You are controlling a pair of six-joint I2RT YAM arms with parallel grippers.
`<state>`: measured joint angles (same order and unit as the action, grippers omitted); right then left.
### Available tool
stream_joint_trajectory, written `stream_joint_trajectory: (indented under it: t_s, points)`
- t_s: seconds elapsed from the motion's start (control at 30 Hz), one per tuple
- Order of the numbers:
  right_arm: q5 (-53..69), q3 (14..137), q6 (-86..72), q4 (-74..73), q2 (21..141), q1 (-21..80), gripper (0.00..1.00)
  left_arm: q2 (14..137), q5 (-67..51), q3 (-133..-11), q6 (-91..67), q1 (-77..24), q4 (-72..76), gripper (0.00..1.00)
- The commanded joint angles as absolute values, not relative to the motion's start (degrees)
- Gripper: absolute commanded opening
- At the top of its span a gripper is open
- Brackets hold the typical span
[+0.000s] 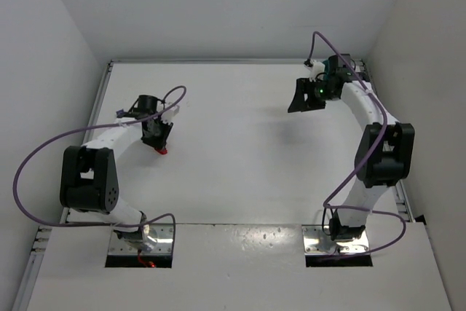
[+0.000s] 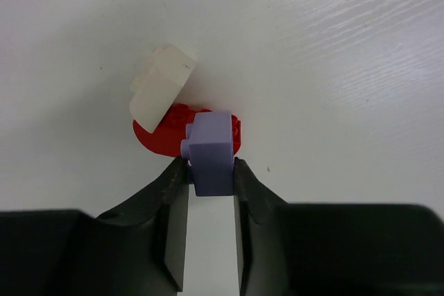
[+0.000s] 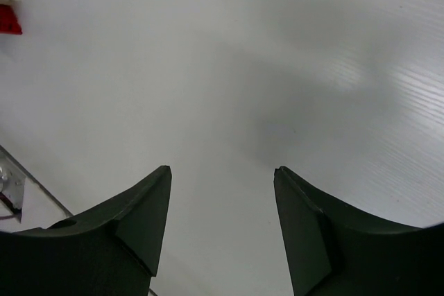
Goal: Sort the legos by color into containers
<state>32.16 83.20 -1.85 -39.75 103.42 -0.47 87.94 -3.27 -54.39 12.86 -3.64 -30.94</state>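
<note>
Legos [image 2: 173, 136] sit close together on the white worktop [image 1: 240, 143], on its left side, right under the left gripper [image 2: 210, 164]. There are three of them. The purple lego [image 2: 211, 154] is nearest the gripper. The two black fingers [image 2: 177, 206] press on its two sides, so the left gripper is pinching it. Just behind it lies the red lego [image 2: 159, 136], flat on the worktop. The purple one hides part of it, and I cannot tell if they touch. The whitish lego [image 2: 161, 88] leans on the far edge of the red one, tipped to one side.

The right gripper [image 3: 222, 192] is well apart from the legos, up over the far right part of the worktop. Its fingers are spread wide with nothing between them.

A bit of the teal tub [image 1: 337, 68] peeks out behind the right arm [image 1: 375, 136], near the far right corner. Its inside is hidden.
</note>
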Motion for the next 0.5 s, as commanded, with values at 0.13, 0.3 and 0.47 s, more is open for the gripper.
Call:
stream_joint_trajectory:
  t_s: [0.13,0.3,0.47]
  points:
    - [47.0,80.0,1.8,-34.5,100.4,3.0,0.62,84.0,-17.8,-58.4,19.0,-2.4,-32.4,0.2]
    - [59.4,81.4,0.9,-33.2,102.4,7.8,0.62,81.4,-41.0,-63.2,22.9,-2.4,-38.0,0.14]
    - [65.6,81.4,-6.2,-23.6,103.8,14.5,0.67,81.9,-52.5,-66.3,22.9,-6.0,-40.6,0.12]
